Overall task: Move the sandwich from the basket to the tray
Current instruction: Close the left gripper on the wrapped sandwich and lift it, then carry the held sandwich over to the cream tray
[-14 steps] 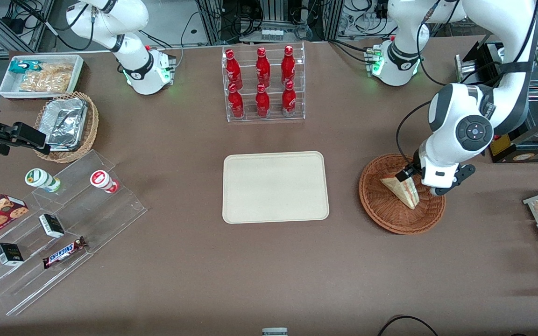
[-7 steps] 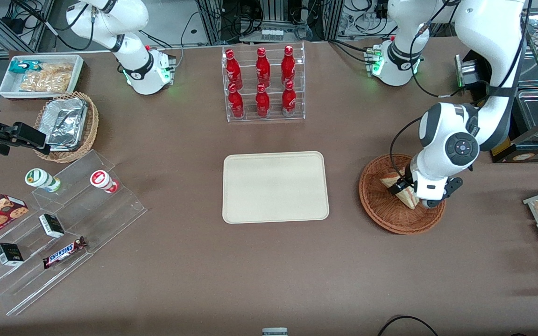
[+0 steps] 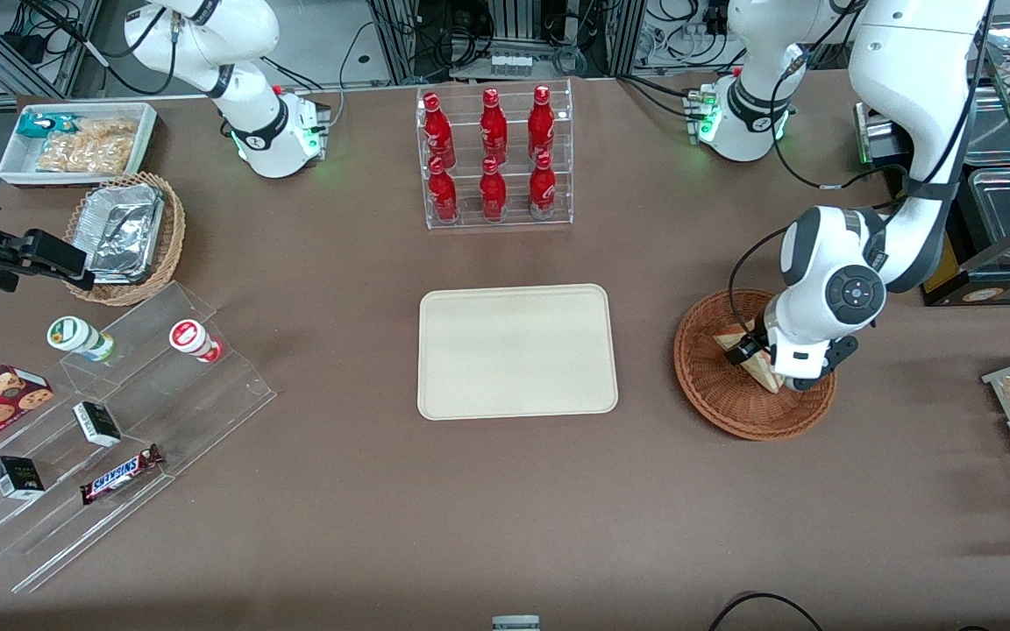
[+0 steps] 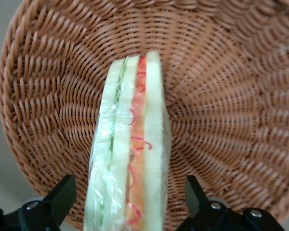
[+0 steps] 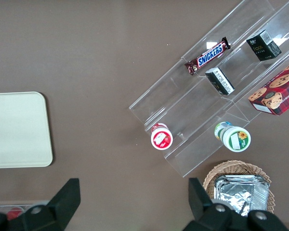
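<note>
Two spread fingers of the gripper straddle the sandwich in the basket, now lower than before.

The front camera looks down from high over the whole worktop. The left wrist camera stares close at the basket, fingers apart beside the sandwich. The right wrist camera faces straight down near the parked arm's edge, sharing the tray with the front view.

Left arm's gripper sits low inside the round reddish-brown wicker basket, black fingers spread either side of the wrapped white-bread sandwich wedge — gaps both sides. Bare brown tabletop (nothing standing there) separates basket from the flat cream rectangular tray.
</note>
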You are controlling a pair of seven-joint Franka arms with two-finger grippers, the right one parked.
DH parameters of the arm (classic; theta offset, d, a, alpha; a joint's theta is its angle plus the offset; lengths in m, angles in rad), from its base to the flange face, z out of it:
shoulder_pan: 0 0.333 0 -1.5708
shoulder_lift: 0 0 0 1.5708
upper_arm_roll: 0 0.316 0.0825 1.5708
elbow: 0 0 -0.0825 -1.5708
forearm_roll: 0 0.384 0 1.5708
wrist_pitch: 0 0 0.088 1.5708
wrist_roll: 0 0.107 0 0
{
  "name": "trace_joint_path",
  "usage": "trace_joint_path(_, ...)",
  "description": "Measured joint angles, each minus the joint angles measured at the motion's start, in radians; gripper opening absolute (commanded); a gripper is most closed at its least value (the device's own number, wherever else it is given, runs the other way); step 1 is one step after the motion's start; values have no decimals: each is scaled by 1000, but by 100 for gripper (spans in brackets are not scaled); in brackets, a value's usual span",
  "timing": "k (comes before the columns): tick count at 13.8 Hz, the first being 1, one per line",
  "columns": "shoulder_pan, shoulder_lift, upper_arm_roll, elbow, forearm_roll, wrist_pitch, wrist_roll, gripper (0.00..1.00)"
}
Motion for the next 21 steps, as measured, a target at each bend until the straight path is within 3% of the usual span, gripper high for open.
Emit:
trace_joint_path(2,4,3,1,-38,0,51,0,99)
trace_joint_path(3,5,3,1,-44,-1,58,0,92)
trace_joint_path(7,5,3,1,-45,-1,67,-1,38)
trace_joint_path(8,5,3,1,-44,-2,67,-1,32)
trace_joint_path(14,11,-5,1,-32,-2,68,6,21)
trace_joint_path(18,10,-51,-11,43,-1,5,37,20)
trace_joint_path(21,7,-78,-82,120,-1,-54,75,20)
